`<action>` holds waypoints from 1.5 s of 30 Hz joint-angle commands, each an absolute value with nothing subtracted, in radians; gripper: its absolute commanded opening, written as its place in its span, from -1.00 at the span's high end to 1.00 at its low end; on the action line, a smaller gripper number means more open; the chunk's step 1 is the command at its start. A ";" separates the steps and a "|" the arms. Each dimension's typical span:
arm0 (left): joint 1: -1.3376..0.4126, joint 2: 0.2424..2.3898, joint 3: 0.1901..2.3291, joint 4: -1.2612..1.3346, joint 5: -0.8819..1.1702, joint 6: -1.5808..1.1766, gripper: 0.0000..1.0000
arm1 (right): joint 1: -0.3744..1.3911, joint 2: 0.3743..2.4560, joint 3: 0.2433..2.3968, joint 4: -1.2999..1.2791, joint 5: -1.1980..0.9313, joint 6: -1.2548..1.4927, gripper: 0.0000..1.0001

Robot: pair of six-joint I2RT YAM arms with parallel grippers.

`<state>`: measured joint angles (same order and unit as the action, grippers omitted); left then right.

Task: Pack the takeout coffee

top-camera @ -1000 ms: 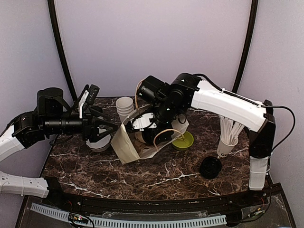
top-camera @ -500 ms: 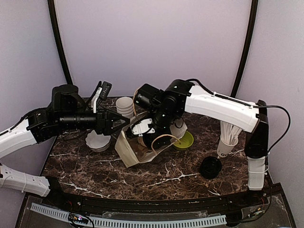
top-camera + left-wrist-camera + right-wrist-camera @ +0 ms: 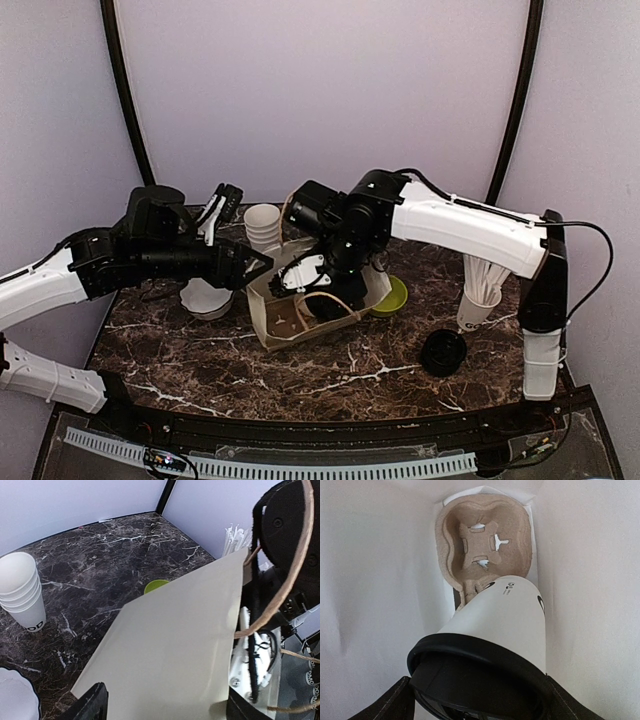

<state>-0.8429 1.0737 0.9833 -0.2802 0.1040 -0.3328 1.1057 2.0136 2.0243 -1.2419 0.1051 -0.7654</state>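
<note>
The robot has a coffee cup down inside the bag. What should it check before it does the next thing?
1. Cup held by right gripper: ok, gripped at the lid.
2. Lid on cup: ok.
3. Carrier at the bottom of the bag: ok, one pocket shows free.
4. Cup base seated in a pocket: cannot tell, the cup hides it.
5. Bag mouth open: ok in the top view.
6. Left gripper gripping the bag: not ok, its jaws stand wide with the bag wall between them.
</note>
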 commanded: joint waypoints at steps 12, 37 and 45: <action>-0.842 1.145 1.131 -0.313 -0.035 -0.230 -0.48 | 1.107 1.859 2.115 -1.315 -0.165 -0.876 0.10; -0.739 1.215 1.336 -0.365 -0.143 -0.108 -0.61 | 1.040 1.651 2.304 -1.109 0.313 -0.890 0.05; -0.739 1.183 1.314 -0.375 -0.171 -0.112 -0.62 | 1.010 1.479 2.008 -1.208 0.295 -0.844 0.01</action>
<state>-0.7441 1.2282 1.3102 -0.3546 -0.1371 -0.1207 1.0142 1.5242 2.1197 -1.1522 0.3099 -0.8768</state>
